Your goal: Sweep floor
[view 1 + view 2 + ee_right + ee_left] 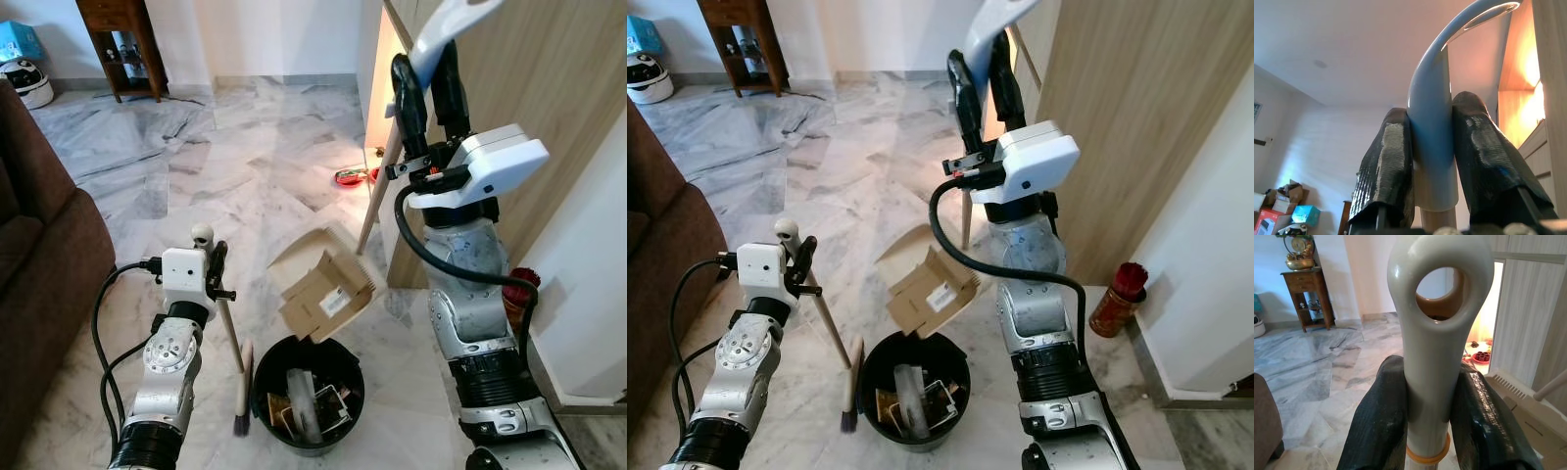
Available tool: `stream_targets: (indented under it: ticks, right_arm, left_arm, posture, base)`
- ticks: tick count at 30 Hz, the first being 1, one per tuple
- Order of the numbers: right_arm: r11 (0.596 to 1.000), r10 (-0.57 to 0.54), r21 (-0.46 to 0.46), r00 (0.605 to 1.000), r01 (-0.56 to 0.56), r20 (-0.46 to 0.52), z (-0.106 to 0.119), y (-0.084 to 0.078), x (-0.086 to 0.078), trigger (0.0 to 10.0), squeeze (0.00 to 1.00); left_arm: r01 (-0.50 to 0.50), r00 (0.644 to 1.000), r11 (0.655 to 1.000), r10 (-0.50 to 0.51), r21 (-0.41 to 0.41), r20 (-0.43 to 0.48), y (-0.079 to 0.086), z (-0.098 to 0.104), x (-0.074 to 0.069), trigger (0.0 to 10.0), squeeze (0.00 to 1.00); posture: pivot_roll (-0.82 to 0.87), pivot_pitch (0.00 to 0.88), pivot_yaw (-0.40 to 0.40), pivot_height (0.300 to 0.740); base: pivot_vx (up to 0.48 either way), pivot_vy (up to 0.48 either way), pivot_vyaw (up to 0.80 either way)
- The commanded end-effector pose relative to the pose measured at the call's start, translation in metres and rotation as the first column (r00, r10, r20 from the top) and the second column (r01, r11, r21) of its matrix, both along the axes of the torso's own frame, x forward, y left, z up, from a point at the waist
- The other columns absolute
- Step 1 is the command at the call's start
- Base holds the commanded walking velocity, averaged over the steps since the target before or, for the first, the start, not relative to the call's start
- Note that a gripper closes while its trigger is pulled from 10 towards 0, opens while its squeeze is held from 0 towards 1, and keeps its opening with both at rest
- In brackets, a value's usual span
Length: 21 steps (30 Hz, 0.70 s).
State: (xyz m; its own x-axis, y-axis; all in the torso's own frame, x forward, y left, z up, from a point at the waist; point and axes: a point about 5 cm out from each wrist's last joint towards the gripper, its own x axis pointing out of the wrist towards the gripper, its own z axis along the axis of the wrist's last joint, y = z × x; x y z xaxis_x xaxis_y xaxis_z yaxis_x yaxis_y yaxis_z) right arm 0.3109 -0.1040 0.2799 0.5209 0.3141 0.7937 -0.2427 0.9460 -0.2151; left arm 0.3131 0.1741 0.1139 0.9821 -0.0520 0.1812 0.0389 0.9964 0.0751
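Note:
My left gripper point(216, 258) is shut on the thin wooden stick of a short broom point(242, 394), just under its grey looped end point(1440, 333). The bristles rest on the marble floor left of a black bin point(263, 370). My right gripper point(431, 93) is raised high and shut on the white curved handle point(1432, 122) of a long-handled dustpan point(312, 247). The pan hangs tilted just beyond the bin. Pieces of cardboard point(323, 294) lie on it, and the bin holds several scraps.
A brown sofa point(39, 264) stands close on the left. A wooden wall unit point(558, 88) rises on the right, with a red object point(522, 284) at its foot. Far off are a wooden cabinet point(122, 44) and a red dish point(350, 177) on the floor.

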Motion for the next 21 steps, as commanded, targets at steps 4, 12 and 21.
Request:
stream_targets:
  ticks: [4, 12, 21]
  right_arm:
    - [1.000, -0.001, -0.013, 0.994, 0.002, 0.114, 0.018, -0.005, -0.012, 10.0, 0.00]
    - [0.995, -0.023, -0.090, 0.992, 0.034, 0.122, 0.017, -0.015, -0.017, 10.0, 0.00]
    - [0.981, 0.016, -0.192, 0.992, 0.007, 0.122, 0.016, -0.021, -0.026, 10.0, 0.00]
  left_arm:
    - [0.003, 0.997, 1.000, -0.003, 0.006, 0.071, 0.003, 0.015, 0.001, 10.0, 0.00]
    - [0.002, 0.997, 1.000, -0.003, 0.006, 0.073, 0.003, 0.015, 0.001, 10.0, 0.00]
    - [0.004, 0.997, 1.000, -0.005, 0.010, 0.072, 0.004, 0.017, 0.003, 10.0, 0.00]
  posture:
    - [0.10, 0.026, 0.024, 0.740]
    - [0.10, 0.028, 0.025, 0.740]
    - [0.11, 0.028, 0.035, 0.740]
  base:
    - [0.000, 0.000, 0.00]
    - [0.000, 0.000, 0.00]
    - [0.000, 0.000, 0.00]
